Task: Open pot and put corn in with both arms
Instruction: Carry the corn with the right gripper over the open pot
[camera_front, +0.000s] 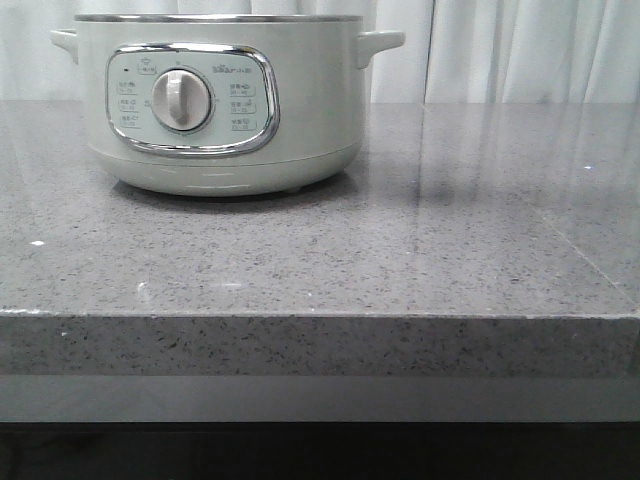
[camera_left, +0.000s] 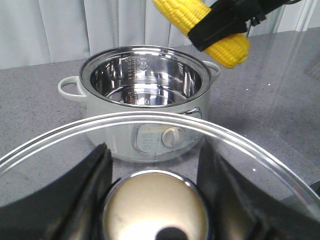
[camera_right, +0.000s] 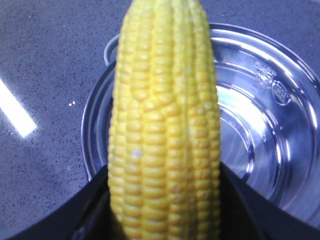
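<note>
The pot (camera_front: 215, 100) stands open at the far left of the counter, with its dial facing me. In the left wrist view the pot (camera_left: 145, 100) shows a bare steel inside. My left gripper (camera_left: 154, 170) is shut on the chrome knob (camera_left: 155, 210) of the glass lid (camera_left: 240, 142) and holds it up, in front of the pot. My right gripper (camera_left: 220, 25) is shut on the corn (camera_left: 181, 14), above the pot's right rim. In the right wrist view the corn (camera_right: 165, 125) stands between the fingers of my right gripper (camera_right: 165, 200), over the pot's inside (camera_right: 260, 125). Neither gripper shows in the front view.
The grey speckled stone counter (camera_front: 400, 250) stretches to the right of the pot, and its front edge (camera_front: 320, 315) is near me. A white curtain (camera_front: 500, 50) hangs behind it.
</note>
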